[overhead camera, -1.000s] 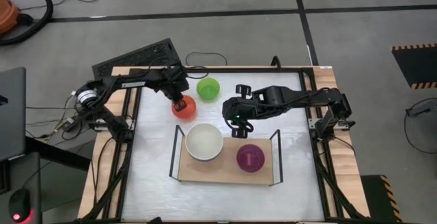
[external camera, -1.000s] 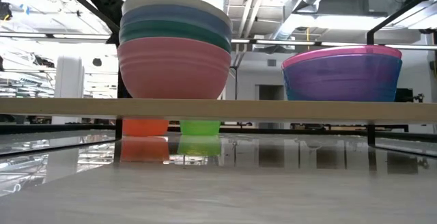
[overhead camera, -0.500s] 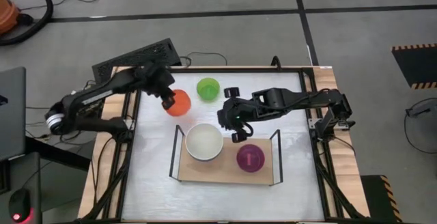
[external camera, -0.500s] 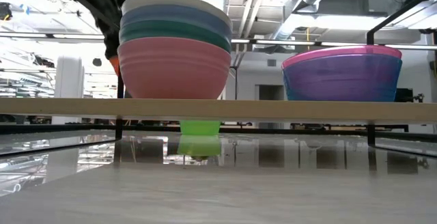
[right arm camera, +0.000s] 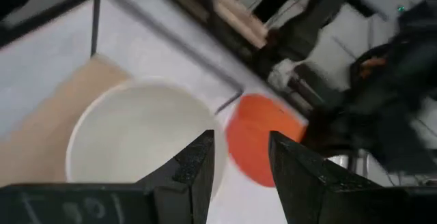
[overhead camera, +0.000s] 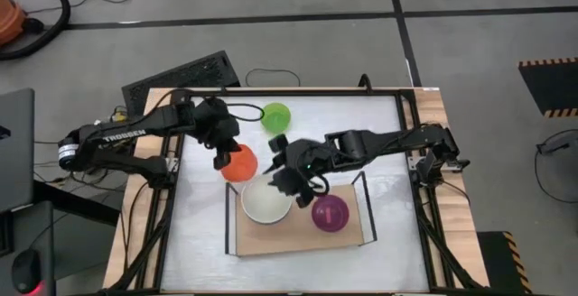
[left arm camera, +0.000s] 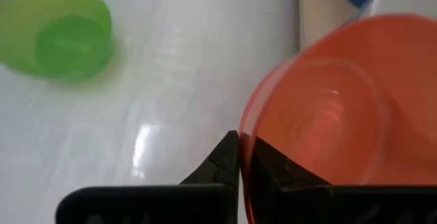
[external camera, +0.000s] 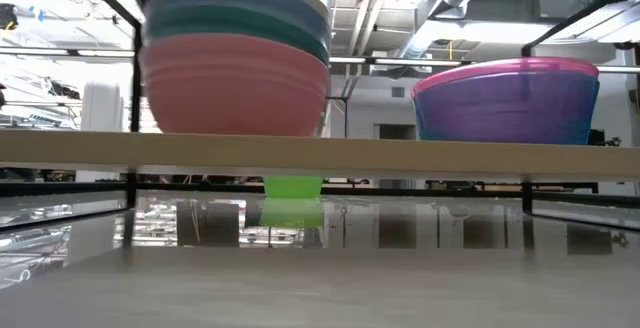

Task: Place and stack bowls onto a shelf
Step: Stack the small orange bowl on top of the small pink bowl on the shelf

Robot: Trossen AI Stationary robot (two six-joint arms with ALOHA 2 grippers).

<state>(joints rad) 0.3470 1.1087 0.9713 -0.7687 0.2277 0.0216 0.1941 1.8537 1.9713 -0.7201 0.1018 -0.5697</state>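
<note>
Left hand [overhead camera: 224, 156] grips the rim of the orange-red bowl [overhead camera: 240, 162], its two fingers pinched on the bowl's edge as the left wrist view shows, and carries it just beside the far left corner of the shelf [overhead camera: 298, 235]. Right hand [overhead camera: 287, 171] has its fingers spread apart with nothing between them, poised over the far rim of the white bowl [overhead camera: 265, 201].

On the white bench [overhead camera: 203, 233] the shelf is the biggest piece, a light-wood board with black wire frames at its short ends, lying at a slight skew. On its left half stands the tall stack [external camera: 236, 63], which from the low view reads pink at the bottom, then teal, blue and white on top. On its right half sits the shorter stack [external camera: 505, 101], a purple bowl nested in a blue one with a pink rim showing. Smallest and alone, the green bowl [overhead camera: 275, 115] rests on the bench beyond the shelf, well apart from both hands.
</note>
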